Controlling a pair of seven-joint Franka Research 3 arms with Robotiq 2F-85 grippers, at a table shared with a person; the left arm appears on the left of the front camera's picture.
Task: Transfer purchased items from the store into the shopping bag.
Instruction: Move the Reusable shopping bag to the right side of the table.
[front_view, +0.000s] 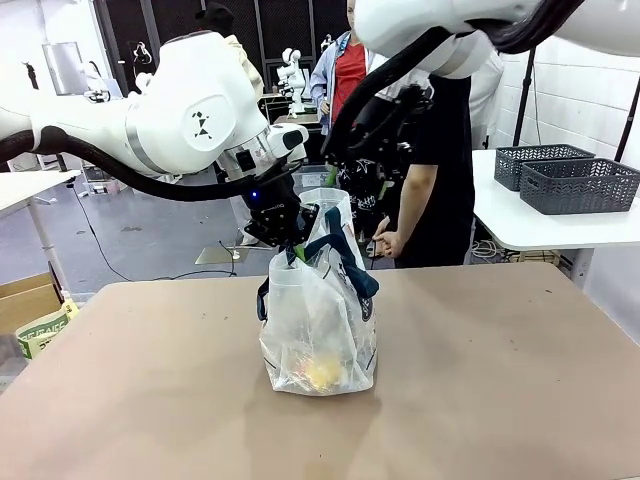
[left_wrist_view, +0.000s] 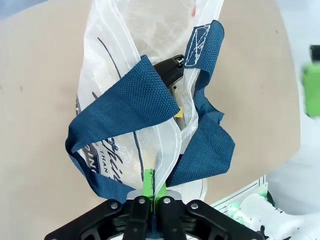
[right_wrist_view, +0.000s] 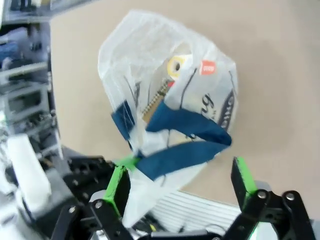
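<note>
Two grippers work at one shopping bag (front_view: 318, 330), a clear plastic tote with navy strap handles that stands upright near the middle of the tan table (front_view: 500, 380). The left gripper (front_view: 291, 243) comes in from the left side and has its green pads pressed together on the bag's upper rim; in the left wrist view the left gripper (left_wrist_view: 154, 189) shows the two pads pinching a fold of the clear plastic between the straps, holding the mouth up. The right gripper (right_wrist_view: 181, 179) hangs above the bag with its jaws spread wide and nothing between them; in the front view it sits dark and partly hidden just behind the bag's top, so its fingers are hard to make out there. Inside the bag, a yellow item (front_view: 322, 372) lies at the bottom, and the right wrist view shows further goods through the plastic, too blurred to name. Two dark grey lattice baskets (front_view: 578, 183) rest on a white side table (front_view: 520, 225) at the far right, well apart from the bag. A person (front_view: 430, 190) stands across the table behind the arms.
</note>
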